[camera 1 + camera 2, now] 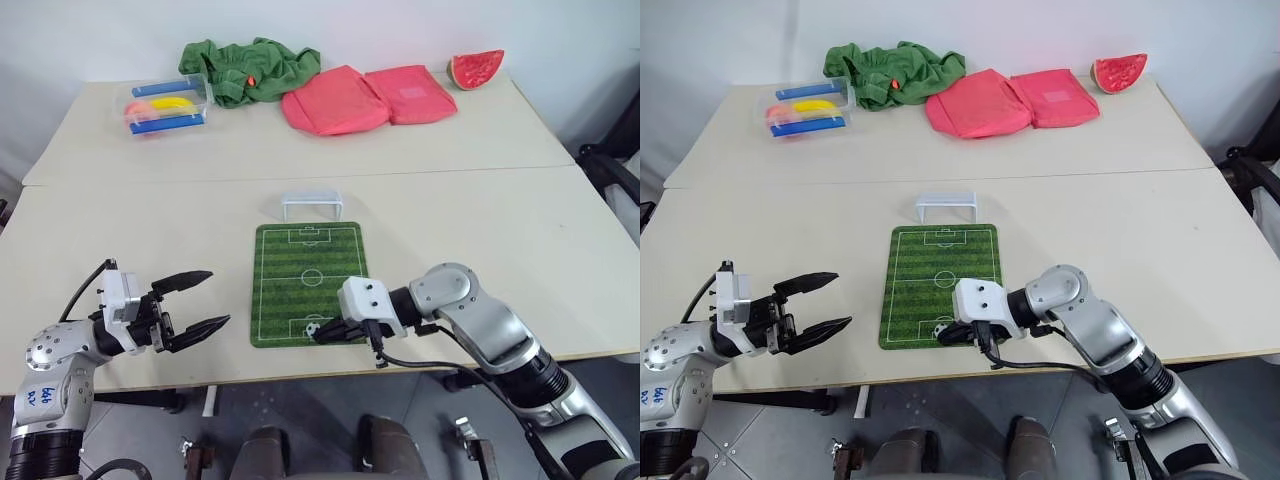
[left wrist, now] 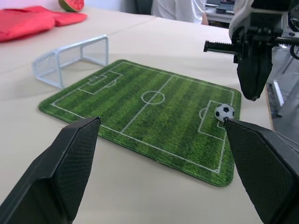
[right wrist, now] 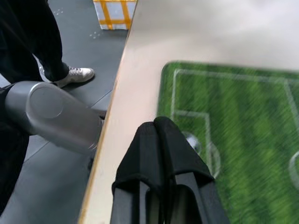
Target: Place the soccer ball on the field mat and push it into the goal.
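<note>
The soccer ball lies free on the field mat, in the penalty area at the mat's near end. My right gripper is shut with nothing in it. Its tips hang just above the mat's near edge, right beside the ball, which they partly hide in the right wrist view. The goal stands upright just past the mat's far end, its mouth facing the mat. My left gripper is open and empty, held level to the left of the mat and pointing toward it.
At the table's back are a clear box holding a banana and blue pieces, a green cloth, pink cloths and a watermelon slice. A person's shoe stands on the floor by the near table edge.
</note>
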